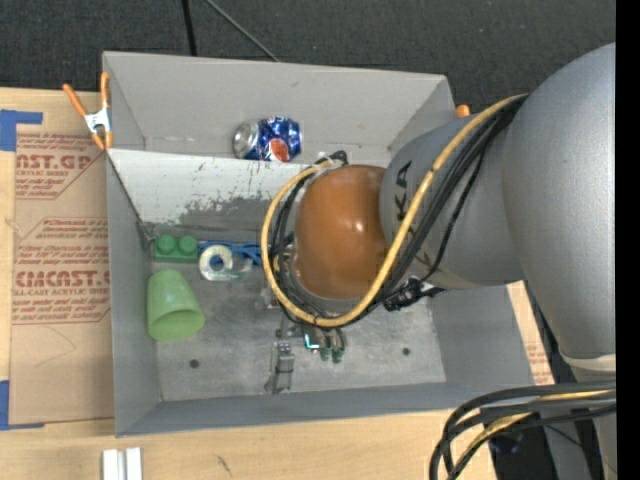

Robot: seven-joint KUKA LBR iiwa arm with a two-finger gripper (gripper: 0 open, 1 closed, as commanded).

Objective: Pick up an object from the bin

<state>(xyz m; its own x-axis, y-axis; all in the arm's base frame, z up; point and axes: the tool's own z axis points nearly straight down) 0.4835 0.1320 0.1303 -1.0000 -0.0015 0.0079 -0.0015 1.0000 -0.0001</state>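
My gripper (283,361) hangs low over the bin floor near the front wall, about midway from left to right, below the arm's orange dome. Nothing shows in it. The nearest loose things lie to its left. A light green plastic cup (174,307) lies on its side at the bin's left. A white ring-shaped piece with a blue part (219,261) sits up and to the left of the gripper. A small green studded block (176,246) rests beside the ring at the left wall.
A crushed blue, red and silver drink can (268,139) lies at the back of the bin against the sloped wall. The arm and its dome cover the bin's right half, with cables looped around the dome.
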